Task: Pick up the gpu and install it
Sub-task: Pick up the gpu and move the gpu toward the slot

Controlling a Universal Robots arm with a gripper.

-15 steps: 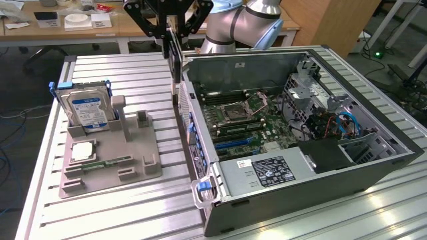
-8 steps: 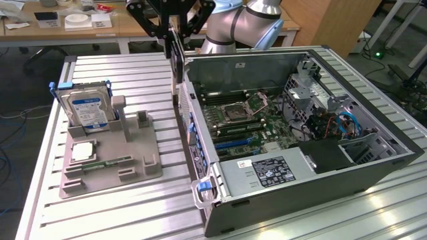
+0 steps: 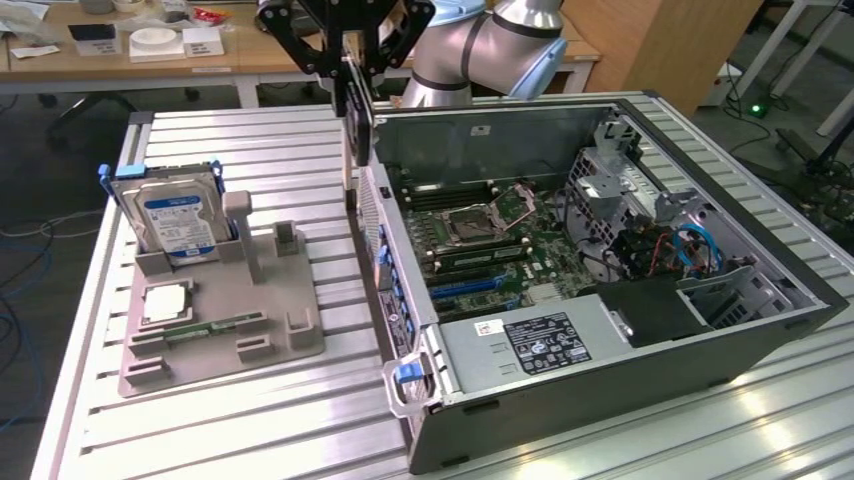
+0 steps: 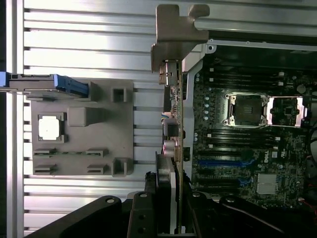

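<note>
**Q:** Entry 1, nearest item?
**A:** PC case (image 3: 574,410), side panel off, is lying open on the slatted metal table (image 3: 240,420). The power supply (image 3: 534,345) is sitting in its near corner.

**Q:** Entry 2, on the exterior view's left?
**A:** Grey parts holder (image 3: 254,300), lying flat on the table, apart from the case. It is carrying a CPU chip (image 3: 167,300) and a green memory stick (image 3: 214,325) towards the front. The hard drive (image 3: 174,215) is standing upright in a slot at the back.

**Q:** Entry 3, inside the case?
**A:** Motherboard (image 3: 481,250), with the CPU socket (image 3: 487,212) lying open.

**Q:** Entry 4, the gpu?
**A:** The gpu (image 3: 360,130) is hanging in the air, edge-on and upright, w/ its metal bracket standing upright at one side end. It is off the holder and not seated in the board. In the wrist view it is lining up along the case wall that faces the holder, between holder and motherboard. Whether it is touching that wall, can't tell.

**Q:** Entry 5, gripper?
**A:** The gripper (image 3: 356,68) is pinching the gpu by its top end, w/ black fingers (image 4: 142,218) pressing on either face of the card.

**Q:** Entry 6, behind?
**A:** The silver arm (image 3: 494,45) is rising behind the case. Farther back, a wooden desk (image 3: 40,62) is carrying small boxes.
</note>
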